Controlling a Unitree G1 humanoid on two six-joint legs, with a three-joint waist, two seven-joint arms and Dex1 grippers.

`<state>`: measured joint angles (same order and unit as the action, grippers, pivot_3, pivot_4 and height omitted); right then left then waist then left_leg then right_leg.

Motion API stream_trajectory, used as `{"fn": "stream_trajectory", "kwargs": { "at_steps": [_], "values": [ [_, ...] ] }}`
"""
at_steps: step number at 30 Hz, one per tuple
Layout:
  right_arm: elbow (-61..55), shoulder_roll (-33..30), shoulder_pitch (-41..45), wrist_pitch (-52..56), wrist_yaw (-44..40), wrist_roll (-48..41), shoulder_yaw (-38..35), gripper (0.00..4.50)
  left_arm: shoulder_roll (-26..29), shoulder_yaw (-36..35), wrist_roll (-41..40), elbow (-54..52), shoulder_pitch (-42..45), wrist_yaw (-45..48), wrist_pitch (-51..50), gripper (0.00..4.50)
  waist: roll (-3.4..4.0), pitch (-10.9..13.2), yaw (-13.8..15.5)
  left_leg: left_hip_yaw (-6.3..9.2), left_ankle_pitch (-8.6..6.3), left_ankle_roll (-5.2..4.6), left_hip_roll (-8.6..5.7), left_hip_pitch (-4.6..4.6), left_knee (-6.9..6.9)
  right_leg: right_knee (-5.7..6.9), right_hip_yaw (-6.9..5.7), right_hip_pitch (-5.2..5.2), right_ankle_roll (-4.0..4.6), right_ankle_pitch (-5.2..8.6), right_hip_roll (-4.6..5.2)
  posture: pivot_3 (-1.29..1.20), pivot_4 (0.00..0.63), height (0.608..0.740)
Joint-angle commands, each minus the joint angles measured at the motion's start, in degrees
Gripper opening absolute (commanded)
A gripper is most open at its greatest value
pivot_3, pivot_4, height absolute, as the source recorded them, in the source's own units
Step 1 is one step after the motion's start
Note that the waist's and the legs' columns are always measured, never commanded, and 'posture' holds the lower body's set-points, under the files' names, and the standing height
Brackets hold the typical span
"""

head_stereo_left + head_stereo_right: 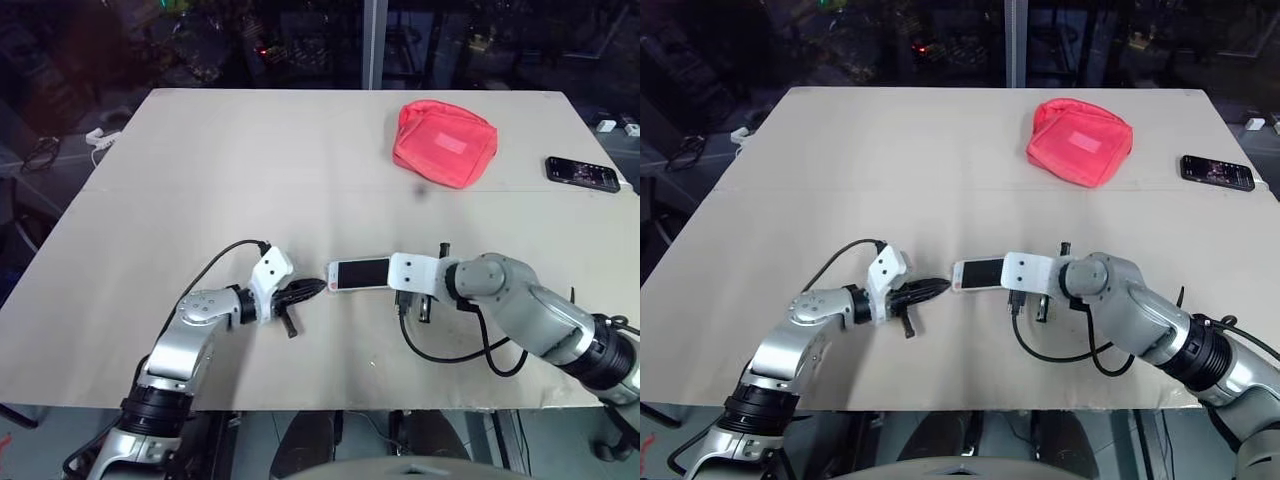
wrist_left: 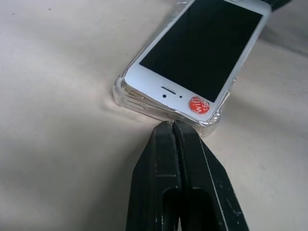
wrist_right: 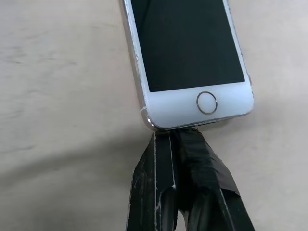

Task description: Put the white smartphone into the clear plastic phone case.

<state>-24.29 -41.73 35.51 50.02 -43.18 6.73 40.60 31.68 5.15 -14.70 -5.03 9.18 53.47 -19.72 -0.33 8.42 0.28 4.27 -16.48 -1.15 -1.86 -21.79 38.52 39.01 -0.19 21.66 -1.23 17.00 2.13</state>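
1. Work surface: a beige tabletop [image 1: 200,170] with a faint seam running left to right across it at about mid-depth. Its near edge lies just in front of both arms.
2. Room: the space beyond the far edge is dark. Cluttered equipment, small coloured lights and a pale vertical post [image 1: 375,45] stand behind the table. White plugs and cables [image 1: 100,137] lie off the far left corner.
3. White smartphone [image 1: 358,273]: lies screen-up at the near centre of the table, its long axis running left to right between the two grippers. The left wrist view shows a small red round sticker [image 2: 198,105] on its white bezel beside the earpiece.
4. Clear plastic phone case [image 2: 126,97]: its transparent rim wraps the earpiece end of the phone, which sits inside it at that end. Whether the home-button end is seated cannot be told.
5. Left gripper [image 1: 318,287]: black fingers pressed together, holding nothing, tips at the case corner on the phone's left end.
6. Right gripper [image 3: 174,137]: fingers closed against each other, tips touching the home-button end of the phone.
7. Red fabric pouch [image 1: 445,143]: far right of centre, well apart from the phone.
8. Black smartphone [image 1: 582,172]: at the far right edge, right of the pouch.
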Motion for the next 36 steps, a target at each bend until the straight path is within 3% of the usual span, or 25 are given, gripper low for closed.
{"fn": "stream_trajectory", "kwargs": {
  "at_steps": [1,12,15,26,32,36],
  "values": [
    [-1.9,0.2,0.6,0.1,-0.6,-0.5,-5.3,0.0,-0.6,1.7,-0.4,-1.0,0.5,0.8,0.4,0.04,0.02,0.0,0.2,0.0,0.0,0.01,0.0,-0.07,0.0,0.0,0.0,0.01,0.0,0.0,0.01,0.0,0.15,0.74],
    [-8.3,-5.2,-5.4,7.2,-10.4,-13.2,-17.6,0.0,-0.8,1.1,-1.2,-1.7,0.5,0.5,-0.9,0.04,0.03,0.0,0.6,0.07,-0.02,-0.01,-0.01,-0.26,-0.06,-0.2,-0.06,0.09,0.0,0.0,0.06,0.0,0.15,0.74],
    [-8.5,-5.3,-6.4,6.2,-10.8,-14.3,-16.9,0.0,-0.7,1.0,-1.3,-2.2,0.0,0.5,-1.0,0.04,0.04,0.0,0.4,0.07,-0.03,-0.03,-0.01,-0.27,-0.06,-0.2,-0.05,0.09,0.0,0.0,0.06,0.0,0.15,0.74],
    [4.6,5.2,0.6,0.3,-4.8,-10.8,-13.6,0.0,-0.2,0.9,-1.5,-3.4,-1.0,0.2,-1.5,0.04,0.04,0.1,0.4,0.06,-0.01,0.01,-0.01,-0.25,-0.08,-0.2,-0.04,0.1,0.0,0.0,0.05,0.0,0.15,0.74],
    [4.7,4.4,1.1,-0.6,-6.9,-12.2,-14.4,0.0,-0.4,0.7,-1.5,-3.4,-1.0,-0.2,-1.5,0.04,0.04,0.1,0.4,0.06,-0.01,0.01,-0.01,-0.27,-0.11,-0.23,-0.04,0.13,0.0,0.01,0.05,0.0,0.15,0.74],
    [1.2,2.7,0.0,2.6,-10.1,-18.0,-19.6,0.0,-1.0,0.2,-2.1,-3.9,-0.9,-1.2,-2.5,0.04,0.05,0.1,0.4,0.06,-0.01,0.0,-0.01,-0.27,-0.12,-0.22,-0.04,0.13,0.0,0.01,0.06,0.0,0.15,0.74]
  ]
}}
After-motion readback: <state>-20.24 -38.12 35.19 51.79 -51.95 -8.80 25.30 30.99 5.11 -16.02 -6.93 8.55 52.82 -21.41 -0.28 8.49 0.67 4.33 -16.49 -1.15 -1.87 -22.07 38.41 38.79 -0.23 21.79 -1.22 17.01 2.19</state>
